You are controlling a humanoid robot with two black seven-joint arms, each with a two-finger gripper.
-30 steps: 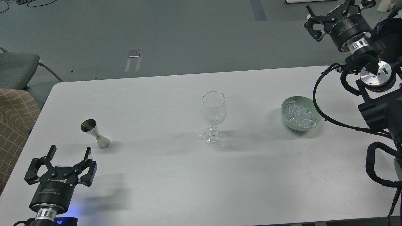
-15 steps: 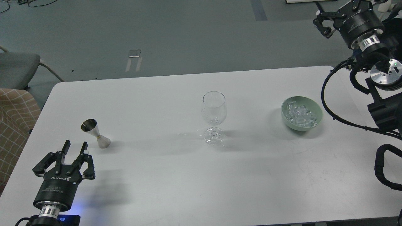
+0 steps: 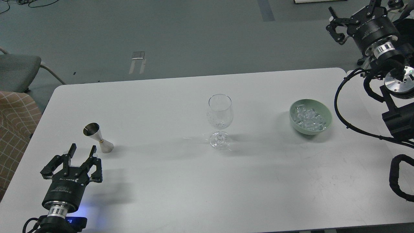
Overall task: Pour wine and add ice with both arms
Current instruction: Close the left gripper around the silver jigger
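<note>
Steel measuring cup (image 3: 98, 138) is standing at one o'clock of the spread, empty left gripper (image 3: 82, 151); clumsy grasping risks tipping it.

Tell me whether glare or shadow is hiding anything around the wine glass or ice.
Head view: even overhead light, soft shadows beside the wine glass and bowl; ice glints but reads clearly; any liquid in the glass can't be made out; blue glow under the left gripper.

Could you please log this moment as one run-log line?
left gripper: open, near steel jigger | right gripper: open, raised | clear stemmed wine glass: upright | ice: in green bowl
</note>
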